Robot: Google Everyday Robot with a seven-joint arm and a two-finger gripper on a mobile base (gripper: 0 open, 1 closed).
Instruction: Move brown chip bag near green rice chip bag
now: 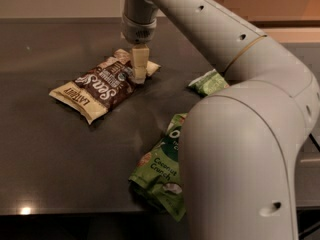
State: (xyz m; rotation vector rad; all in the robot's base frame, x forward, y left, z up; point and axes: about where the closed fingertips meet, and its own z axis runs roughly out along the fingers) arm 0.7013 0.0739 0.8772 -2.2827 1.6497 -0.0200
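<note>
Reading from the left, we find the brown chip bag [102,86] lying flat on the dark tabletop [45,159]. It is set on a diagonal, with its cream-tan near end toward the left and its far end toward the upper right. The white script faces up.

Above the bag's far right end stands the gripper [139,74]. It points straight down from the wrist and its tip hovers above the bag's surface there. We cannot tell from this view whether the gripper is open or closed.

Further right and nearer the front edge of the table lies the green rice chip bag [157,176], well apart from the brown one. We can read "Coconut Crunch" on it, and its right side is hidden behind the robot arm [240,149].

Right of the gripper, a second green bag [207,83] shows only its left end beside the arm. The arm fills the right of the view.
</note>
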